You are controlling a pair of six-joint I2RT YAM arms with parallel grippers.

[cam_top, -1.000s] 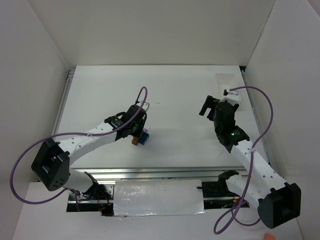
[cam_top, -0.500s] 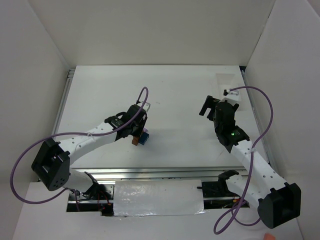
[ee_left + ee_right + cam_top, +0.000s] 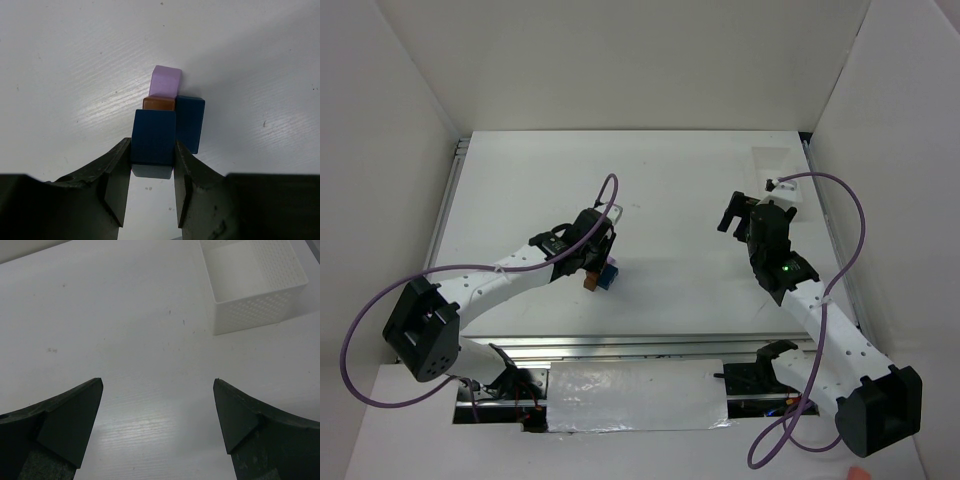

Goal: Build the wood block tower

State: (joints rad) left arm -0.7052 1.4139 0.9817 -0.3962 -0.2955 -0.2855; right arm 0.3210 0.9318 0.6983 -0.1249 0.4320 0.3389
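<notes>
The wood block tower (image 3: pixel 604 277) is a small cluster on the white table, just left of centre. In the left wrist view, a dark blue block (image 3: pixel 154 134) sits between the fingers of my left gripper (image 3: pixel 153 152), which is shut on its two sides. A brown-orange block (image 3: pixel 158 103) and a pale purple block (image 3: pixel 165 81) lie just beyond it. A second dark blue block (image 3: pixel 190 122) touches the brown-orange block's right side. My left gripper (image 3: pixel 599 260) hangs right over the cluster. My right gripper (image 3: pixel 739 212) stands open over bare table, nothing between its fingers (image 3: pixel 70 415).
A white perforated tray (image 3: pixel 257 310), with nothing showing inside it, stands ahead and right of the right gripper, and shows faintly at the table's back right (image 3: pixel 775 160). White walls close in the table on three sides. Purple cables loop from both arms.
</notes>
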